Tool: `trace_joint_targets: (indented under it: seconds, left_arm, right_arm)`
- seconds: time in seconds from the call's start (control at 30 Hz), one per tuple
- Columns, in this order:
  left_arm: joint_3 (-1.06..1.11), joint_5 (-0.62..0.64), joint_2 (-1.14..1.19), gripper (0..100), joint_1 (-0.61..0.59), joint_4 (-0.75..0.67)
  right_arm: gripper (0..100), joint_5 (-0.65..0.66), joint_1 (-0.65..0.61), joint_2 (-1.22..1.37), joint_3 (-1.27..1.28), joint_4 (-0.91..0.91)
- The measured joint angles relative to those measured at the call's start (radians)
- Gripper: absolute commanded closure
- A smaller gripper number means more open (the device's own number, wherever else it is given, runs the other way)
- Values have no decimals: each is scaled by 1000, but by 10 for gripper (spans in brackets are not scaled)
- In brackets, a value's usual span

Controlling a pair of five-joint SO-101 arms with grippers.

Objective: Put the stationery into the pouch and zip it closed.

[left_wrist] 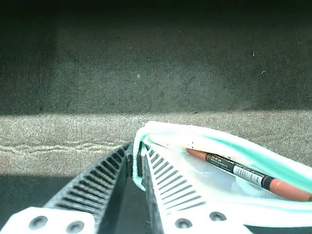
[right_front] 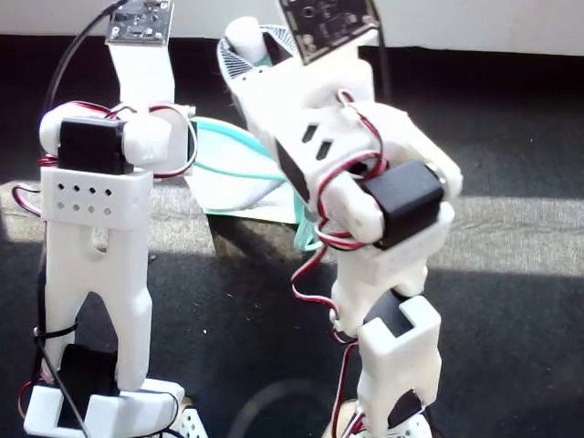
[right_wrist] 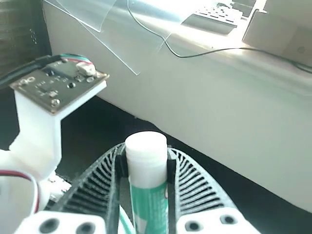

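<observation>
The clear pouch (right_front: 239,178) with a teal zipper lies on the mat between the two arms. My left gripper (left_wrist: 136,147) is shut on the pouch's (left_wrist: 219,146) teal rim at one end of the open mouth. An orange and black pen (left_wrist: 239,170) lies inside it. My right gripper (right_wrist: 145,153) is shut on a glue stick (right_wrist: 145,161) with a white cap and a teal body. In the high view that glue stick (right_front: 245,36) is held up behind the pouch in the right gripper (right_front: 251,53), near the back wall.
A dark felt mat (right_front: 511,347) covers the table, with a sunlit strip (right_front: 520,228) across it. A white wall (right_wrist: 219,107) runs along the back. The left arm's camera board (right_wrist: 58,83) stands close beside the right gripper. Both arm bodies stand upright near the front.
</observation>
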Motion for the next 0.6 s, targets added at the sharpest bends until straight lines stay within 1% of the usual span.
trace_joint_targets:
  seconds: [0.13, 0.23, 0.5, 0.6]
  left_arm:
    - [0, 0, 0, 991, 0, -44]
    - [2, 25, 0, 991, 0, -77]
    - [8, 48, 2, 991, 0, -103]
    - [8, 48, 2, 991, 0, -103]
  right_arm:
    - [992, -48, 2, 46, 2, 0]
    - [992, -81, 2, 54, 2, 0]
    - [992, -84, 2, 167, 2, -23]
    - [992, -91, 2, 222, 2, -75]
